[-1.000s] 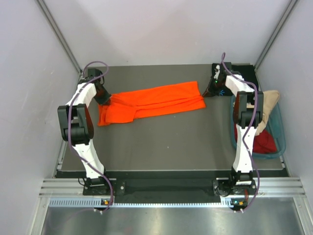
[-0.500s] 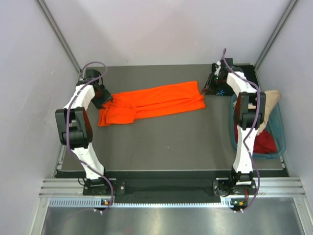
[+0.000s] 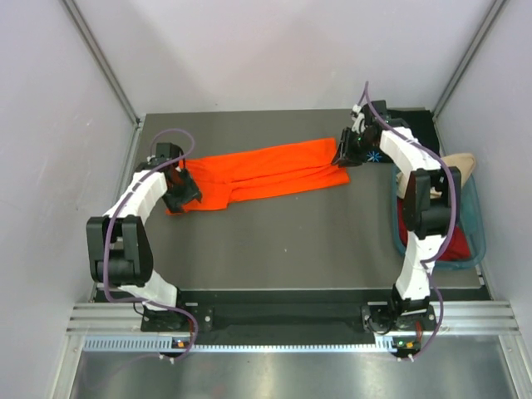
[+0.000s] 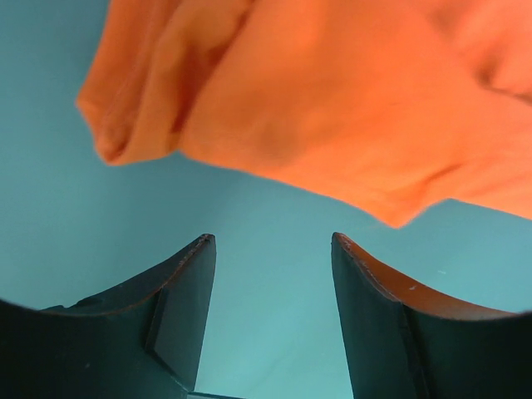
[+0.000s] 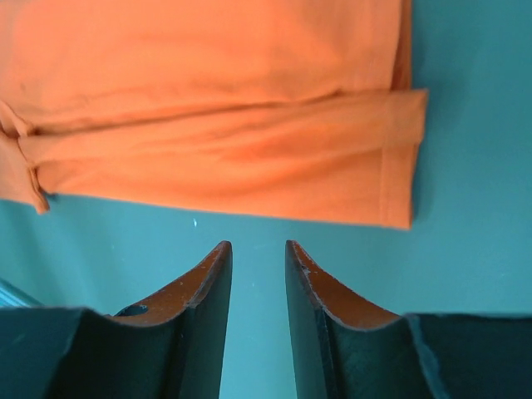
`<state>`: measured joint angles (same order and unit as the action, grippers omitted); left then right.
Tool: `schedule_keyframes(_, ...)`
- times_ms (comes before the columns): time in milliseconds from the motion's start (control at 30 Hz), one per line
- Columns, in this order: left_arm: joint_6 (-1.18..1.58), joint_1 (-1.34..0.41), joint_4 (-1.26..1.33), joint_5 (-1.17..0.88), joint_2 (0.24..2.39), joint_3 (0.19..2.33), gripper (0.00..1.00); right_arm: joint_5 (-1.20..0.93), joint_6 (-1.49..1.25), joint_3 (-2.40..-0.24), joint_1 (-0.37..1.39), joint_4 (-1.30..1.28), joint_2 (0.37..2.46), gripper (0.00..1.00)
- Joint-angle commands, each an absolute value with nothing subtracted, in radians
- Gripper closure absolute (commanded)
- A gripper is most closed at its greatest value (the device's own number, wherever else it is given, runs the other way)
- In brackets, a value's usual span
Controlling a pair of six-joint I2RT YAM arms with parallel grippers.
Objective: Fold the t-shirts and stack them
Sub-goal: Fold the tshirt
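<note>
Arm bases: both sit at the near edge of the table (image 3: 274, 241), left arm on the left, right arm on the right.
Teal tub (image 3: 478, 237): stands at the right side of the table, just beside the right arm.
Dark red t-shirt (image 3: 445, 241): bunched inside the tub, at its near end.
Left gripper (image 3: 183, 195): low over the table at the near-left end of the orange t-shirt (image 3: 266, 170).
Left gripper, wrist view: fingers (image 4: 179, 291) stand wide apart and released, with only bare table between them. A crumpled orange edge lies just beyond the tips. Contact with the cloth cannot be told.
Orange t-shirt: folded into a long strip, flat on the table. It runs slantwise from near-left to far-right, with one gripper at each end.
Beige t-shirt (image 3: 461, 165): draped over the far end of the tub, partly hidden behind the right arm.
Right gripper (image 3: 345, 155): low at the far-right end of the orange strip.
Right gripper, wrist view: fingers (image 5: 320, 307) stand a narrow gap apart, released, holding nothing. The stitched orange hem lies just ahead of the tips, with a band of bare table between hem and tips.
Black t-shirt (image 3: 411, 125): lies at the far right corner of the table, beyond the tub.
Light-blue star mark (image 3: 378, 155): shows on the black cloth, just beside the right gripper.
</note>
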<state>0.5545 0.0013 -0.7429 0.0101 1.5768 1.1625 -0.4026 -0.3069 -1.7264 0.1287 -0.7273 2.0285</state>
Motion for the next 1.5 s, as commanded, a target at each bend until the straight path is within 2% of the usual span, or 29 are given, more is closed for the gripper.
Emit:
schedule_keyframes(0, 0.539, 0.008, -0.715, 0.087, 1.558, 1.135, 0.37, -0.42, -0.285, -1.662, 0.144, -0.689, 1.954, 0.68)
schedule_keyframes(167, 0.503, 0.021, -0.701, 0.104, 1.634, 1.183, 0.42, -0.423, -0.275, -1.605, 0.147, -0.673, 1.916, 0.68)
schedule_keyframes(500, 0.499, 0.044, -0.673, 0.118, 1.724, 1.219, 0.44, -0.431, -0.268, -1.577, 0.147, -0.667, 1.89, 0.69)
schedule_keyframes(600, 0.492, 0.049, -0.673, 0.12, 1.753, 1.244, 0.47, -0.434, -0.268, -1.577, 0.147, -0.667, 1.893, 0.69)
schedule_keyframes(700, 0.488, 0.049, -0.67, 0.114, 1.772, 1.261, 0.53, -0.437, -0.267, -1.578, 0.147, -0.667, 1.898, 0.7)
schedule_keyframes(733, 0.485, 0.048, -0.669, 0.112, 1.776, 1.265, 0.6, -0.437, -0.268, -1.577, 0.147, -0.666, 1.899, 0.7)
schedule_keyframes(933, 0.477, 0.049, -0.675, 0.097, 1.792, 1.287, 0.81, -0.439, -0.268, -1.575, 0.147, -0.664, 1.902, 0.71)
schedule_keyframes(967, 0.476, 0.049, -0.676, 0.095, 1.79, 1.292, 0.86, -0.439, -0.265, -1.575, 0.147, -0.666, 1.901, 0.7)
schedule_keyframes(1000, 0.476, 0.048, -0.676, 0.089, 1.778, 1.292, 0.96, -0.439, -0.267, -1.575, 0.149, -0.664, 1.904, 0.7)
schedule_keyframes(1033, 0.476, 0.048, -0.678, 0.087, 1.77, 1.293, 0.97, -0.437, -0.267, -1.575, 0.149, -0.666, 1.902, 0.7)
schedule_keyframes(1267, 0.517, 0.048, -0.657, 0.005, 1.758, 1.367, 1.0, -0.439, -0.267, -1.589, 0.149, -0.67, 1.921, 0.71)
schedule_keyframes(1467, 0.583, 0.048, -0.523, -0.143, 1.847, 1.454, 1.0, -0.451, -0.279, -1.609, 0.147, -0.692, 1.928, 0.71)
